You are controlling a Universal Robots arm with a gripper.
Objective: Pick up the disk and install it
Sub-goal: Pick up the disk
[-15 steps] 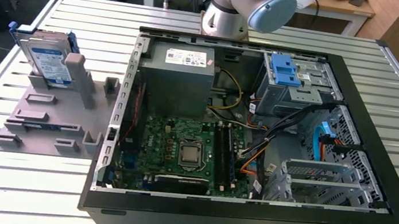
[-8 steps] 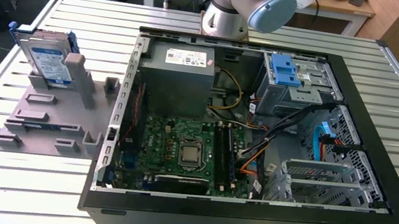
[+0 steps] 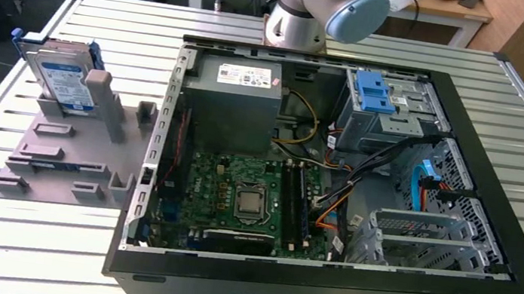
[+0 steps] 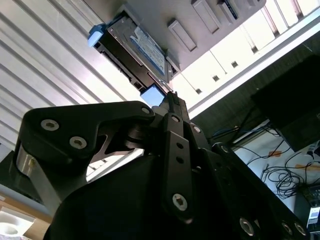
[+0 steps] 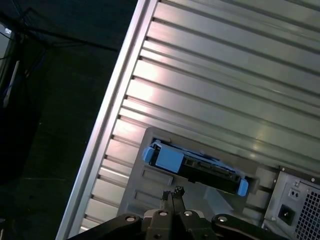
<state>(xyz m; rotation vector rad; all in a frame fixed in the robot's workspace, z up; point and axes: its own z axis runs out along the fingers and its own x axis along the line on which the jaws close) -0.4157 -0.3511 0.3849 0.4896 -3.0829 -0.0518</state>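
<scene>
Wrist cameras: end effector (image 5: 172, 192) has its two black fingertips pressed together with nothing pinched between them. It is poised over the grey fixture (image 5: 137, 172), near the disk (image 5: 200, 168) but apart from it. In the first wrist view the disk shows edge-on, a dark side with blue carrier frame at both ends. The second wrist view shows its white-and-blue label.

Exterior view, near edge outward: open computer case (image 3: 325, 288) lies side-up on the slatted metal counter (image 3: 15, 251). Inside it, the motherboard (image 3: 235, 197) is at 7 o'clock, the drive cage (image 3: 389, 107) with a blue latch at 1 o'clock, and the power supply (image 3: 238, 94) at 11 o'clock. The fixture sits just beside the case at 9 o'clock. The disk stands on edge, slightly tilted, in the fixture's far end, about 10 o'clock from the case. The arm (image 3: 310, 9) rises at 12 o'clock, beyond the case.
</scene>
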